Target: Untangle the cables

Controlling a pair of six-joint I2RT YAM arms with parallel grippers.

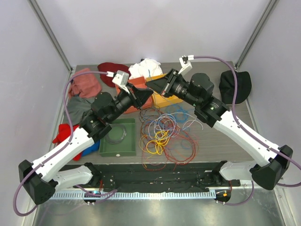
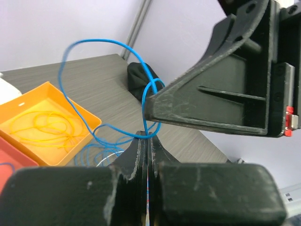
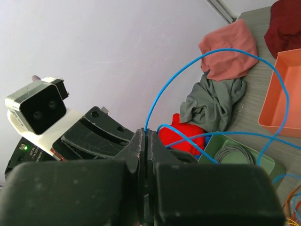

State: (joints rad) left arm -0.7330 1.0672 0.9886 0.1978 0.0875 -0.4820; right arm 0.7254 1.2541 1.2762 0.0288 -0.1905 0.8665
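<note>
The cables (image 1: 162,136) lie in a loose tangle of red, yellow, white and blue loops on the table between the arms. Above its far edge my two grippers meet tip to tip. My left gripper (image 1: 146,95) (image 2: 148,134) is shut on a thin blue cable (image 2: 84,44), which loops up and drops toward the table. My right gripper (image 1: 155,83) (image 3: 146,133) is shut on the same blue cable (image 3: 221,51). In the left wrist view the right gripper's fingers (image 2: 211,94) sit just above my left tips.
An orange tray (image 2: 89,118) (image 1: 162,101) holds yellow wire. Beside it stands a salmon tray (image 3: 282,94). A green tray (image 1: 115,149) (image 3: 270,165) holds a grey coil. Cloths lie along the back and left: pink (image 3: 228,49), grey (image 3: 214,103), red (image 3: 183,134), white (image 1: 146,68), black (image 1: 235,87).
</note>
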